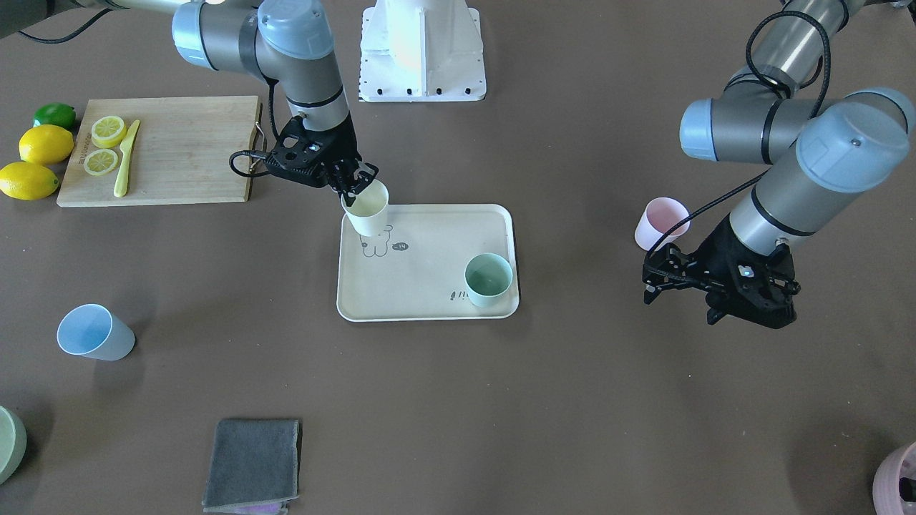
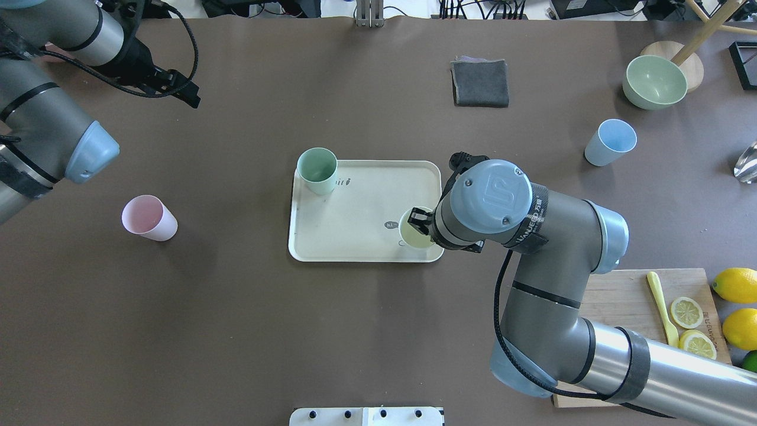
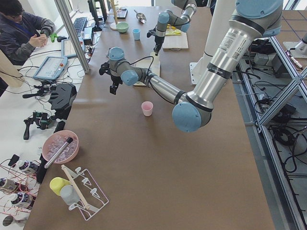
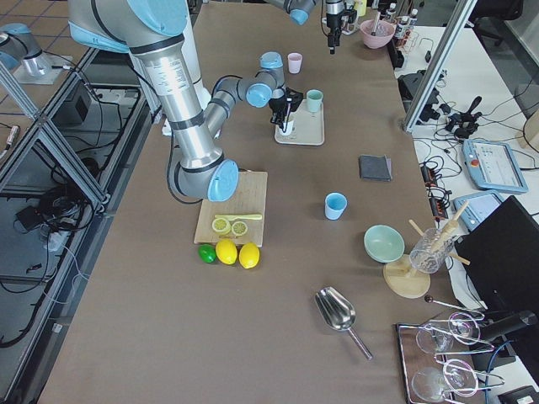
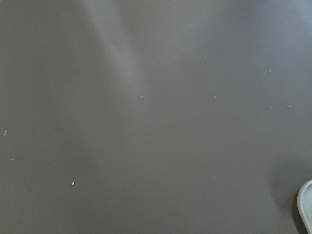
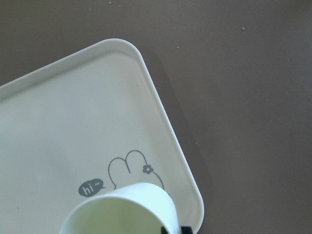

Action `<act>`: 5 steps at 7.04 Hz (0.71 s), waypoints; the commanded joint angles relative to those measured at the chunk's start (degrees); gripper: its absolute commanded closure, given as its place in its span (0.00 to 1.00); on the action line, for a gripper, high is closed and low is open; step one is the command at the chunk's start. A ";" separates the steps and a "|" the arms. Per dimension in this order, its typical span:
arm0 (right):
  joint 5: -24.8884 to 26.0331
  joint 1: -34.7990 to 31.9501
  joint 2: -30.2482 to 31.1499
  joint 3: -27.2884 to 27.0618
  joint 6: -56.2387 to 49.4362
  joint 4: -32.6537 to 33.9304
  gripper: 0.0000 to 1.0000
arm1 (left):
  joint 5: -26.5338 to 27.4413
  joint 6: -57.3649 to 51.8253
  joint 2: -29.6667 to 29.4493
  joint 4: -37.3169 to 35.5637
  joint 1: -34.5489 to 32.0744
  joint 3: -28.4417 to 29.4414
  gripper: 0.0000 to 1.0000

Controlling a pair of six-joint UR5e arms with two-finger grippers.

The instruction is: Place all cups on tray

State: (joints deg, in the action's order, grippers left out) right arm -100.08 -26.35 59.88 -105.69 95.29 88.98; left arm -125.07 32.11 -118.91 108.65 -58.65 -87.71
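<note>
My right end effector (image 1: 356, 187) is clamped on the rim of the pale yellow cup (image 1: 367, 209), one finger inside the wall and one outside. The cup hangs slightly tilted directly below it, over the rabbit-drawing corner of the tray (image 1: 429, 257). I cannot tell whether the base touches the tray floor. Hazard one: releasing while the cup is tilted could let it tip, and it sits close to the raised rim, so the base could land on that rim and roll off onto the counter (image 1: 501, 400). Hazard two: the inner finger could drag the wall on withdrawal and topple the cup. The yellow cup's interior shows empty. The mint green cup (image 1: 489, 280) stands upright and empty on the tray, at the corner diagonally opposite the right end effector. The light blue cup (image 1: 94, 342), empty, stands on the counter well apart from it. My left end effector (image 1: 655, 282) appears spread apart, gripping nothing. The pink cup (image 1: 660, 223), empty, stands on the counter robot-ward of it, untouched.
</note>
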 commanded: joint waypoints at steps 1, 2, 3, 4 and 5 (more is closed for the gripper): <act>1.98 0.34 -0.20 -0.39 -0.19 -0.29 0.00 | 0.00 -0.12 2.52 0.07 -0.06 -2.27 0.01; 1.65 -2.37 -1.59 -0.30 -0.63 0.05 0.00 | 0.00 -0.12 4.98 0.07 -0.06 -4.81 0.01; 0.60 -5.79 -1.61 -0.30 -2.90 0.32 0.00 | 0.35 -0.12 8.31 0.07 -0.06 -7.10 0.01; -5.15 -11.56 -0.91 -0.30 -7.62 0.58 0.00 | 0.53 -0.03 12.78 0.24 0.20 -9.47 0.01; -9.82 -17.45 0.49 -0.13 -13.06 0.58 0.00 | 0.70 0.49 16.65 0.59 1.25 -11.93 0.01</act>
State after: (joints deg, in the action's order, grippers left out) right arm -104.38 -36.98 59.12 -105.96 88.17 89.43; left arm -124.60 32.17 -107.12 108.92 -58.29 -96.65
